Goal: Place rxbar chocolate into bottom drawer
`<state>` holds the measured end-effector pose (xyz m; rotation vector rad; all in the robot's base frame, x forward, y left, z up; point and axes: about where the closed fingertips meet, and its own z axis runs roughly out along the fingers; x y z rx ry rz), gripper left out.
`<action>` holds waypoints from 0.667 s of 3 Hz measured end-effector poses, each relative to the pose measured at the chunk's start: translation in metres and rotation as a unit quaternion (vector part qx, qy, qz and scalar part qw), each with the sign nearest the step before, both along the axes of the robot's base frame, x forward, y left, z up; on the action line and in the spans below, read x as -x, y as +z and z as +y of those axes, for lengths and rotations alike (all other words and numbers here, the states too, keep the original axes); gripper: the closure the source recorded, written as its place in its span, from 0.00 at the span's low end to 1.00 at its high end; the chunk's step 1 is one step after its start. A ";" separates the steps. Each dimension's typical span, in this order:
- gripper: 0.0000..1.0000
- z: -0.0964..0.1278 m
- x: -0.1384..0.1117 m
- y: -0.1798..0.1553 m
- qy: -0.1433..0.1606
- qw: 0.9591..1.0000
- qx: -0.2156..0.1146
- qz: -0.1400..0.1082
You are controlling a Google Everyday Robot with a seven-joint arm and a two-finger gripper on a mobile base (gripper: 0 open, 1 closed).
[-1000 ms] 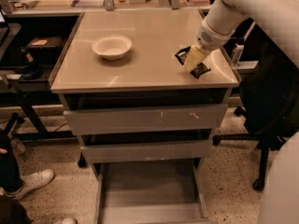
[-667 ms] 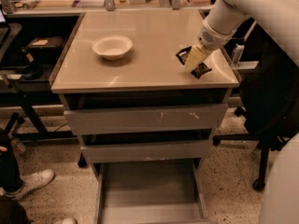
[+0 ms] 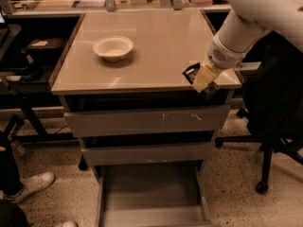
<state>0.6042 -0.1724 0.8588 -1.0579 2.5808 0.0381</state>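
My gripper [image 3: 202,82] hangs over the front right corner of the cabinet top [image 3: 156,56], on the white arm that comes in from the upper right. Its pale fingers [image 3: 200,76] are shut on a small dark flat thing, the rxbar chocolate [image 3: 209,91], which sticks out just below them at the top's front edge. The bottom drawer [image 3: 151,190], a shallow grey tray, stands pulled out near the floor, below and to the left of the gripper. The two wider drawers [image 3: 147,122] above it are closed.
A white bowl [image 3: 112,48] sits on the left half of the top. A dark office chair [image 3: 270,126] stands close on the right. A person's white shoe [image 3: 28,186] is on the floor at lower left, and a dark desk [image 3: 23,56] stands to the left.
My gripper has moved toward the front edge of the top, still shut on the bar. The bowl and the drawers have not moved.
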 end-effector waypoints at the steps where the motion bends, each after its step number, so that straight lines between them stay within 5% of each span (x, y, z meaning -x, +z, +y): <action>1: 1.00 -0.001 0.058 -0.022 -0.027 0.999 -0.004 0.031; 2: 1.00 -0.003 0.072 -0.043 -0.025 0.998 0.006 0.054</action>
